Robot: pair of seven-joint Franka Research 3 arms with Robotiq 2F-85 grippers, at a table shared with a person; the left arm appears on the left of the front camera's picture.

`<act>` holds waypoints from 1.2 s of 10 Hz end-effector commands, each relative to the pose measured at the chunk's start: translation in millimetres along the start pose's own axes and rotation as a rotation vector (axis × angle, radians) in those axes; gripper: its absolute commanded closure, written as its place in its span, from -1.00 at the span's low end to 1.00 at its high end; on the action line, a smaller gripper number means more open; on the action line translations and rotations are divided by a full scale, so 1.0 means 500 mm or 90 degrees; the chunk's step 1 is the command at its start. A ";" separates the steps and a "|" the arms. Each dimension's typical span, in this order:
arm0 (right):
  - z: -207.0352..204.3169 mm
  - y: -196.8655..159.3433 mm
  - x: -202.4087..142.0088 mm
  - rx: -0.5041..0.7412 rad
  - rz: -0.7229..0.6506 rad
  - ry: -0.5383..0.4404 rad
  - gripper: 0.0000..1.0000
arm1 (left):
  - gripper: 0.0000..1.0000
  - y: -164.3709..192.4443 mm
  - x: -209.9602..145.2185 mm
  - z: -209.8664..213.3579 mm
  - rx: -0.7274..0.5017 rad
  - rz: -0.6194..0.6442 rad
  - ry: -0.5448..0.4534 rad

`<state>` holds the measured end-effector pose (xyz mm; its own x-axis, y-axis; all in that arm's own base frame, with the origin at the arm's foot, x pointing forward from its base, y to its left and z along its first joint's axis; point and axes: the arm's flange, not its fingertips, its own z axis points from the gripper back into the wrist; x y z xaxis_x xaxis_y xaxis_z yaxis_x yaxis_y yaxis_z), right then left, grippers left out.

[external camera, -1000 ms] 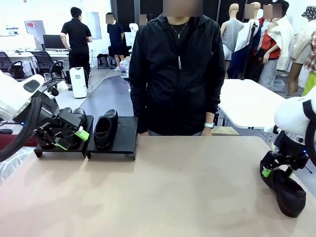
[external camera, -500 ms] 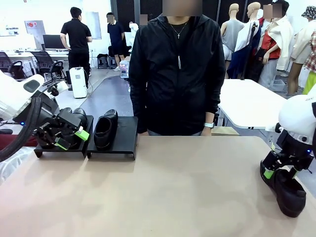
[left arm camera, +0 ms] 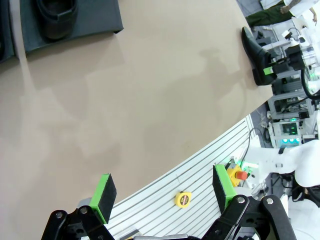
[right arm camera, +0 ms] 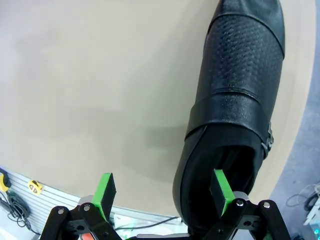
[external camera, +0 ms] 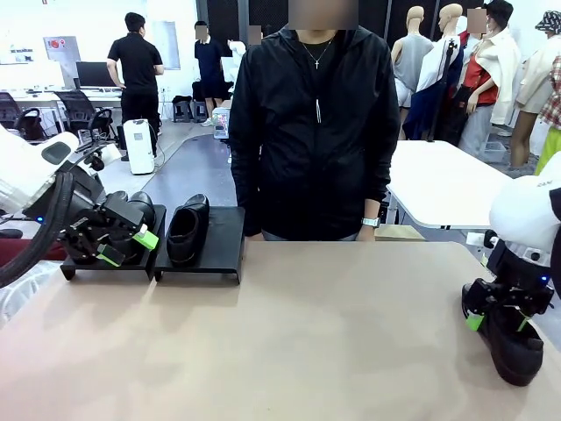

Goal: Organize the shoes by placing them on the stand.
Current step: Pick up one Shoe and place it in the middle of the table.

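While one shoe waits apart from the stand, this is how things lie:

Landmark: the stand (external camera: 219, 250), two black sloped platforms side by side at the far left of the table (external camera: 307, 333), just before the person (external camera: 311, 123).
Shoes on the stand: one shoe (external camera: 186, 230) sits on the left half of the right platform, its right half bare; further dark shoes (external camera: 131, 215) rest on the left platform, partly hidden by the left gripper (external camera: 123, 246), so their number cannot be told.
Last shoe (external camera: 513, 342): well apart from the stand, at the table's right edge, heel toward the robot.
Right gripper (right arm camera: 162, 192): fingers spread wide, one green pad over the shoe's heel opening, the other over bare table; nothing clamped.
Left gripper: fingers apart and empty, hanging just in front of the left platform.
Handling, as a judgement: glossy leather looks slick and the upper likely yields under pressure; the textured toe panel seems stiffer. The shoe looks moderately heavy and toe-long, so it may tip in a grip.
Where to hold: probably across the heel collar, one finger inside the opening and one outside the wall.
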<state>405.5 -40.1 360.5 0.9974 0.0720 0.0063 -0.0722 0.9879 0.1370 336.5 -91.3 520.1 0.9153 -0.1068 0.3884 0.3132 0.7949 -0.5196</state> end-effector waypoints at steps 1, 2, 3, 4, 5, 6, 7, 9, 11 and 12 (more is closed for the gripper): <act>-0.017 -0.008 0.030 -0.013 -0.020 -0.004 -1.00 | -1.00 0.005 -0.014 -0.010 -0.013 -0.006 -0.012; -0.025 -0.013 0.036 -0.018 -0.031 -0.004 -1.00 | -1.00 0.005 -0.014 -0.010 -0.013 -0.006 -0.012; -0.028 -0.015 0.038 -0.024 -0.032 0.000 0.18 | -1.00 0.005 -0.014 -0.010 -0.013 -0.006 -0.012; -0.026 -0.015 0.040 -0.026 -0.035 -0.016 1.00 | -1.00 0.005 -0.014 -0.010 -0.013 -0.006 -0.012; -0.026 -0.016 0.040 -0.031 -0.038 -0.026 1.00 | -1.00 0.005 -0.014 -0.010 -0.013 -0.006 -0.012; -0.027 -0.016 0.041 -0.033 -0.038 -0.030 1.00 | -1.00 0.005 -0.014 -0.010 -0.013 -0.006 -0.012; -0.027 -0.016 0.042 -0.031 -0.040 -0.031 1.00 | -1.00 0.005 -0.014 -0.010 -0.013 -0.006 -0.012; -0.025 -0.019 0.041 -0.041 -0.039 -0.049 1.00 | -1.00 0.005 -0.014 -0.010 -0.013 -0.006 -0.012; -0.023 -0.023 0.040 -0.034 -0.041 -0.058 1.00 | -1.00 0.005 -0.014 -0.010 -0.013 -0.006 -0.012; -0.021 -0.025 0.038 -0.032 -0.042 -0.060 1.00 | -1.00 0.005 -0.014 -0.010 -0.013 -0.006 -0.012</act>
<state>427.4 -49.3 347.6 0.9973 0.0212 0.0709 -0.0288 0.9937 0.1079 336.5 -91.3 520.1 0.9153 -0.1067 0.3884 0.3132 0.7949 -0.5196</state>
